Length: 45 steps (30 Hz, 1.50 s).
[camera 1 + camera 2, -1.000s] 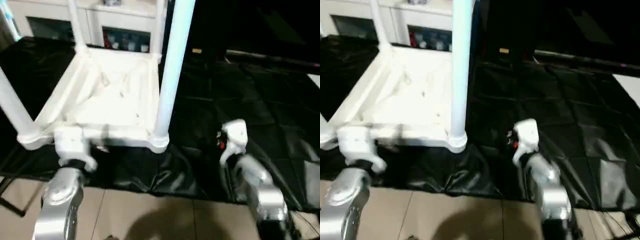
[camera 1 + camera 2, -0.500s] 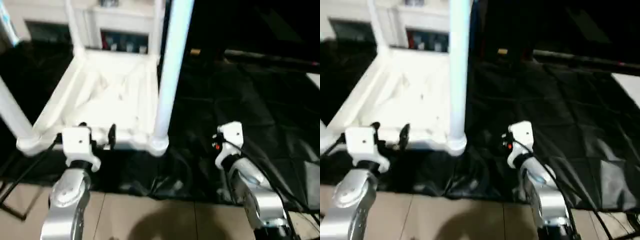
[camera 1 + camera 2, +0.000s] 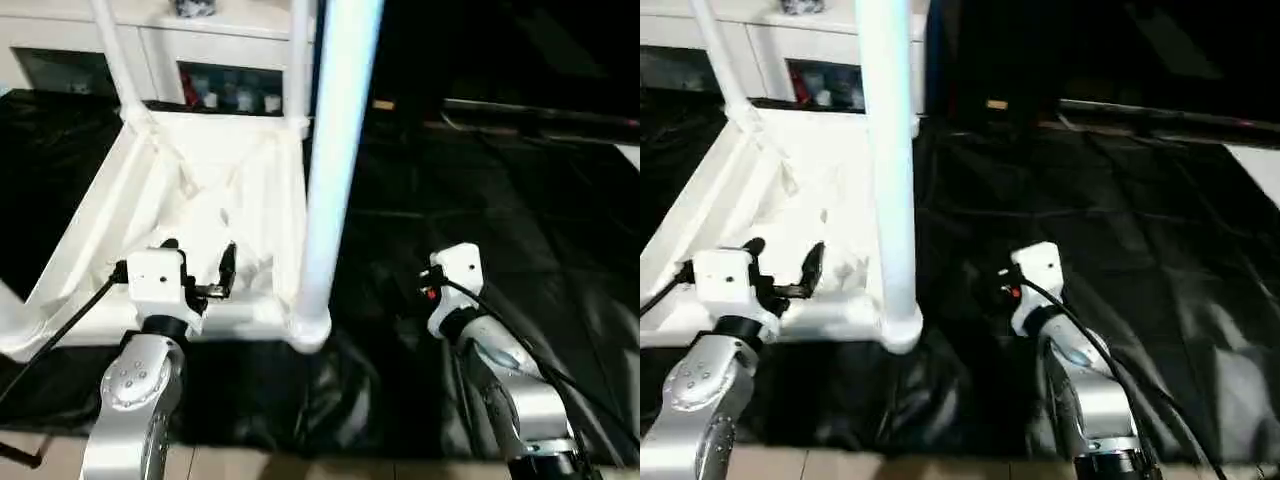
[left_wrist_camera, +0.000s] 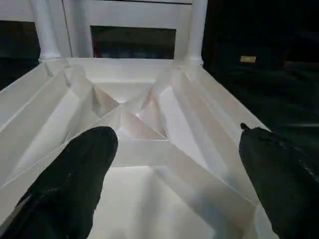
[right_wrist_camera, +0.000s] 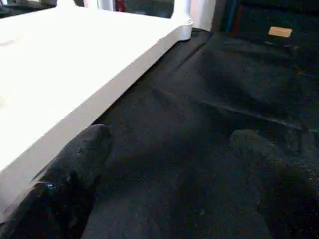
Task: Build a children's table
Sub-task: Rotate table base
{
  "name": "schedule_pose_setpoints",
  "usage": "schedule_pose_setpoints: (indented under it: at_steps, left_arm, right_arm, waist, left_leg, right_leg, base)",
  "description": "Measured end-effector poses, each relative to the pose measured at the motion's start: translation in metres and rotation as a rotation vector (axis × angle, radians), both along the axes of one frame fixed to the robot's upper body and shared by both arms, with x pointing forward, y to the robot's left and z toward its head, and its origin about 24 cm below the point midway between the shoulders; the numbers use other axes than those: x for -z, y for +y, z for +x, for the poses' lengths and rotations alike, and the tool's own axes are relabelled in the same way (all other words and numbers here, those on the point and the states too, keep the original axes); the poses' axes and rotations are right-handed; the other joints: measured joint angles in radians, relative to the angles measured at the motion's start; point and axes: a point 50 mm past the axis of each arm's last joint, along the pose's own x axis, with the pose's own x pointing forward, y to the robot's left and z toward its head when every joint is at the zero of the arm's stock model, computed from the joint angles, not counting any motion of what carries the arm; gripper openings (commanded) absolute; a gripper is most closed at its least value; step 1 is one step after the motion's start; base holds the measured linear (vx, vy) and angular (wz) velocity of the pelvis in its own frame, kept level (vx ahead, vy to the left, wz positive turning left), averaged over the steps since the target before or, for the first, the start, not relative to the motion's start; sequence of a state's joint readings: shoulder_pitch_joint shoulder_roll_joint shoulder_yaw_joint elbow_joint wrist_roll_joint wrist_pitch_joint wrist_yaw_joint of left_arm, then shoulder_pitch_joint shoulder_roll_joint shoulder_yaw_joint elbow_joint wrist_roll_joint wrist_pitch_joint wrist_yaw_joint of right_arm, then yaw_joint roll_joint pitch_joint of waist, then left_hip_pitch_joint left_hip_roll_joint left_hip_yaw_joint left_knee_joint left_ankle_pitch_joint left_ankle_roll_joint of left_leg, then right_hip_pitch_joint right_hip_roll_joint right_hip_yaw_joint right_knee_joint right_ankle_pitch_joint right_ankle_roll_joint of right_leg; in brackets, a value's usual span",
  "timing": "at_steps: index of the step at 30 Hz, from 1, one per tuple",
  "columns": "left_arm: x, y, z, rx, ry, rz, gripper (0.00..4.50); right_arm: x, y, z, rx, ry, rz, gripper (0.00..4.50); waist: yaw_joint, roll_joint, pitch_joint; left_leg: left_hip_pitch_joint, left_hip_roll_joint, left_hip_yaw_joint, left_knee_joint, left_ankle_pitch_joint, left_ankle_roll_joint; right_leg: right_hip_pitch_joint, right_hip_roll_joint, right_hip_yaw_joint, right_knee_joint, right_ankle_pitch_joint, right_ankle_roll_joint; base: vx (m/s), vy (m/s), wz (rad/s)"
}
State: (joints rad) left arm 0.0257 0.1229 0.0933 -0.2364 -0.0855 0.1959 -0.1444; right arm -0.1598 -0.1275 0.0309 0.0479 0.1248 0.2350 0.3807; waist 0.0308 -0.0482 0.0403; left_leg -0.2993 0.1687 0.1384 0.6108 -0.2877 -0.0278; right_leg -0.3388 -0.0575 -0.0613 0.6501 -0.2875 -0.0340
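While over the tabletop (image 3: 250,200), left gripper (image 3: 197,268) gapes wide, empty.

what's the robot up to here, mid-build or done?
Mid-build, by the look of it. The white tabletop lies upside down on the black-draped table, ribs up, with legs standing in its corner sockets; the nearest leg rises at the front corner. The left hand is open at the tabletop's near edge, holding nothing. The right hand is open over the black cloth beside the tabletop, also empty.
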Motion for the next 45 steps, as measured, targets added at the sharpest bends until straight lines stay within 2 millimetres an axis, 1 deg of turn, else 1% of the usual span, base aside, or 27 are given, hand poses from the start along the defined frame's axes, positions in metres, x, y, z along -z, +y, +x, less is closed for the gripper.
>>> schedule_pose_setpoints:
  at_steps: [1,2,3,4,5,6,7,8,9,10,12,14,16,18,19,21,25,28,29,30,33,35,37,39,41,44,45]
  left_arm:
    - [0.001,0.001,-0.001,0.004,0.005,-0.004,4.5]
    - [0.0,0.002,-0.001,0.011,-0.002,-0.009,4.5]
    - [-0.001,0.001,-0.001,0.021,-0.011,-0.012,4.5]
    - [-0.001,-0.001,-0.001,0.037,-0.014,-0.013,4.5]
    - [-0.001,-0.003,-0.001,0.051,-0.013,-0.012,4.5]
    - [-0.001,-0.004,-0.001,0.06,-0.012,-0.008,4.5]
    - [0.002,-0.002,0.0,0.065,0.002,-0.001,4.5]
    - [0.004,0.001,0.0,0.066,0.013,0.005,4.5]
    - [0.004,0.003,0.0,0.063,0.015,0.009,4.5]
    - [0.003,0.005,0.0,0.083,0.017,0.014,4.5]
    - [0.004,0.006,0.002,0.141,0.037,0.032,4.5]
    - [0.004,0.006,0.006,0.232,0.051,0.059,4.5]
    - [0.005,0.003,0.007,0.299,0.067,0.061,4.5]
    - [0.008,0.001,0.01,0.396,0.113,0.089,4.5]
    - [0.009,0.002,0.014,0.455,0.147,0.117,4.5]
    - [0.007,0.004,0.02,0.524,0.176,0.155,4.5]
    - [0.006,0.01,0.03,0.662,0.25,0.263,4.5]
    - [0.013,0.01,0.029,0.771,0.314,0.336,4.5]
    - [0.014,0.01,0.031,0.806,0.333,0.351,4.5]
    - [0.015,0.01,0.033,0.827,0.34,0.361,4.32]
    - [0.009,0.008,0.046,0.867,0.327,0.408,4.32]
    - [0.004,0.006,0.056,0.882,0.31,0.441,3.96]
    - [0.004,0.005,0.062,0.894,0.309,0.467,3.92]
    - [0.006,0.004,0.067,0.911,0.326,0.482,3.83]
    - [0.007,0.004,0.071,0.938,0.344,0.502,3.53]
    - [0.009,0.004,0.073,0.971,0.365,0.512,3.39]
    - [0.01,0.005,0.074,0.98,0.375,0.515,3.28]
  right_arm:
    - [0.0,0.0,0.0,-0.002,0.001,0.0,4.35]
    - [0.0,0.0,0.0,0.0,0.0,-0.003,4.35]
    - [0.0,-0.002,0.0,0.004,-0.002,-0.007,4.35]
    - [0.001,-0.004,-0.001,0.007,0.002,-0.01,4.35]
    - [0.001,-0.004,-0.001,0.007,0.003,-0.011,4.35]
    - [0.001,-0.003,-0.001,0.006,0.002,-0.011,4.35]
    - [0.001,-0.002,-0.001,0.002,0.003,-0.011,4.35]
    - [0.001,-0.001,-0.001,-0.002,0.003,-0.011,4.35]
    - [0.001,0.0,-0.001,-0.005,0.003,-0.011,4.35]
    - [0.001,0.0,-0.001,-0.005,0.003,-0.01,4.35]
    - [0.001,0.001,-0.001,-0.008,0.003,-0.011,4.35]
    - [0.001,0.001,-0.001,-0.014,0.002,-0.018,4.35]
    - [0.001,0.0,0.0,-0.016,0.002,-0.03,4.35]
    - [0.001,-0.003,0.002,-0.04,0.002,-0.053,4.35]
    - [-0.001,-0.005,0.006,-0.062,0.0,-0.073,4.35]
    - [-0.004,-0.011,0.01,-0.087,-0.008,-0.106,4.35]
    - [-0.007,-0.024,0.014,-0.157,-0.004,-0.176,4.35]
    - [-0.004,-0.026,0.013,-0.213,0.009,-0.204,4.35]
    - [-0.003,-0.028,0.013,-0.227,0.014,-0.213,4.35]
    - [-0.003,-0.03,0.013,-0.238,0.018,-0.218,4.39]
    - [-0.005,-0.032,0.015,-0.27,0.019,-0.232,4.39]
    - [-0.005,-0.032,0.015,-0.286,0.012,-0.233,4.41]
    - [-0.005,-0.031,0.014,-0.301,0.014,-0.23,4.41]
    - [-0.005,-0.031,0.014,-0.312,0.014,-0.228,4.41]
    - [-0.004,-0.03,0.013,-0.323,0.013,-0.229,4.41]
    - [-0.003,-0.029,0.011,-0.333,0.013,-0.229,4.41]
    - [-0.003,-0.029,0.011,-0.333,0.013,-0.229,4.41]
  waist:
    - [-0.001,-0.006,-0.004]
    - [0.003,-0.012,-0.008]
    - [0.005,-0.012,-0.01]
    - [0.007,-0.013,-0.009]
    - [0.01,-0.01,-0.008]
    - [0.013,-0.008,-0.007]
    - [0.022,-0.008,-0.006]
    - [0.024,-0.006,-0.004]
    - [0.027,-0.005,-0.003]
    - [0.031,-0.004,0.001]
    - [0.034,0.0,0.007]
    - [0.033,0.001,0.011]
    - [0.031,0.002,0.012]
    - [0.03,0.003,0.012]
    - [0.028,0.004,0.013]
    - [0.027,0.005,0.014]
    - [0.028,0.005,0.013]
    - [0.028,0.006,0.013]
    - [0.028,0.005,0.013]
    - [0.028,0.005,0.013]
    - [0.032,0.005,0.013]
    - [0.031,0.006,0.013]
    - [0.031,0.006,0.013]
    - [0.03,0.007,0.013]
    - [0.028,0.009,0.014]
    - [0.028,0.012,0.015]
    - [0.029,0.012,0.015]
  left_leg:
    - [-0.002,-0.009,-0.014,0.014,0.0,0.0]
    - [-0.017,-0.017,-0.019,0.025,0.001,-0.001]
    - [-0.035,-0.019,-0.021,0.039,0.002,-0.002]
    - [-0.044,-0.012,-0.022,0.043,0.001,-0.004]
    - [-0.045,-0.004,-0.021,0.039,-0.003,-0.022]
    - [-0.042,0.006,-0.022,0.033,-0.002,-0.067]
    - [-0.039,0.012,-0.022,0.033,0.003,-0.075]
    - [-0.033,0.013,-0.022,0.028,0.006,-0.081]
    - [-0.029,0.013,-0.021,0.024,0.01,-0.087]
    - [-0.021,0.018,-0.017,0.021,0.013,-0.083]
    - [-0.016,0.022,-0.01,0.019,0.022,-0.081]
    - [-0.015,0.022,-0.007,0.014,0.032,-0.08]
    - [-0.018,0.023,-0.006,0.011,0.039,-0.08]
    - [-0.021,0.023,-0.005,0.008,0.048,-0.076]
    - [-0.024,0.023,-0.005,0.008,0.052,-0.076]
    - [-0.031,0.023,-0.003,0.008,0.055,-0.074]
    - [-0.036,0.023,0.002,0.008,0.061,-0.074]
    - [-0.049,0.024,0.003,0.008,0.07,-0.069]
    - [-0.051,0.024,0.004,0.008,0.071,-0.067]
    - [-0.053,0.024,0.004,0.008,0.072,-0.066]
    - [-0.055,0.024,0.004,0.008,0.073,-0.066]
    - [-0.055,0.024,0.004,0.008,0.071,-0.067]
    - [-0.054,0.024,0.005,0.008,0.071,-0.067]
    - [-0.054,0.024,0.005,0.008,0.072,-0.067]
    - [-0.054,0.024,0.005,0.008,0.072,-0.068]
    - [-0.054,0.024,0.005,0.008,0.072,-0.068]
    - [-0.054,0.024,0.005,0.008,0.072,-0.068]
  right_leg:
    - [-0.018,0.001,0.025,0.027,-0.003,0.005]
    - [-0.016,0.004,0.044,0.031,-0.013,0.023]
    - [-0.013,0.012,0.067,0.027,-0.028,0.048]
    - [-0.015,0.024,0.08,0.028,-0.029,0.05]
    - [-0.016,0.032,0.081,0.026,-0.028,0.05]
    - [-0.017,0.037,0.078,0.029,-0.028,0.05]
    - [-0.015,0.037,0.076,0.031,-0.025,0.047]
    - [-0.01,0.037,0.075,0.027,-0.02,0.045]
    - [-0.006,0.035,0.072,0.025,-0.016,0.044]
    - [-0.004,0.033,0.071,0.024,-0.015,0.035]
    - [0.001,0.032,0.071,0.024,-0.008,0.033]
    - [0.0,0.031,0.071,0.022,0.002,0.032]
    - [-0.003,0.031,0.071,0.015,0.014,0.034]
    - [-0.008,0.031,0.071,0.014,0.02,0.035]
    - [-0.011,0.031,0.071,0.014,0.024,0.036]
    - [-0.013,0.031,0.071,0.013,0.03,0.031]
    - [-0.021,0.031,0.072,0.013,0.033,0.03]
    - [-0.031,0.031,0.071,0.012,0.034,0.031]
    - [-0.035,0.031,0.071,0.012,0.034,0.031]
    - [-0.037,0.031,0.071,0.011,0.035,0.032]
    - [-0.038,0.031,0.071,0.012,0.035,0.032]
    - [-0.038,0.031,0.071,0.012,0.035,0.032]
    - [-0.038,0.03,0.071,0.012,0.036,0.031]
    - [-0.038,0.03,0.071,0.012,0.037,0.031]
    - [-0.038,0.03,0.071,0.012,0.037,0.03]
    - [-0.038,0.03,0.071,0.012,0.038,0.03]
    - [-0.038,0.03,0.071,0.012,0.038,0.03]
  base:
    - [0.07,-0.013,0.07]
    - [0.0,0.0,0.0]
    - [0.0,0.0,0.0]
    - [0.0,0.0,0.0]
    - [-0.059,-0.027,0.19]
    - [-0.085,-0.043,0.19]
    - [-0.085,-0.043,0.19]
    - [-0.115,-0.043,0.08]
    - [-0.111,-0.036,0.06]
    - [-0.111,-0.036,0.06]
    - [-0.12,-0.02,0.05]
    - [-0.126,-0.009,0.02]
    - [-0.098,0.002,-0.03]
    - [-0.069,0.004,-0.03]
    - [-0.064,0.002,-0.02]
    - [-0.031,0.001,0.0]
    - [0.0,0.0,0.0]
    - [0.0,0.0,0.0]
    - [0.0,0.0,0.0]
    - [0.0,0.0,0.0]
    - [0.0,0.0,0.0]
    - [0.0,0.0,0.0]
    - [0.0,0.0,0.0]
    - [0.0,0.0,0.0]
    - [0.0,0.0,0.0]
    - [0.0,0.0,0.0]
    - [0.0,0.0,0.0]
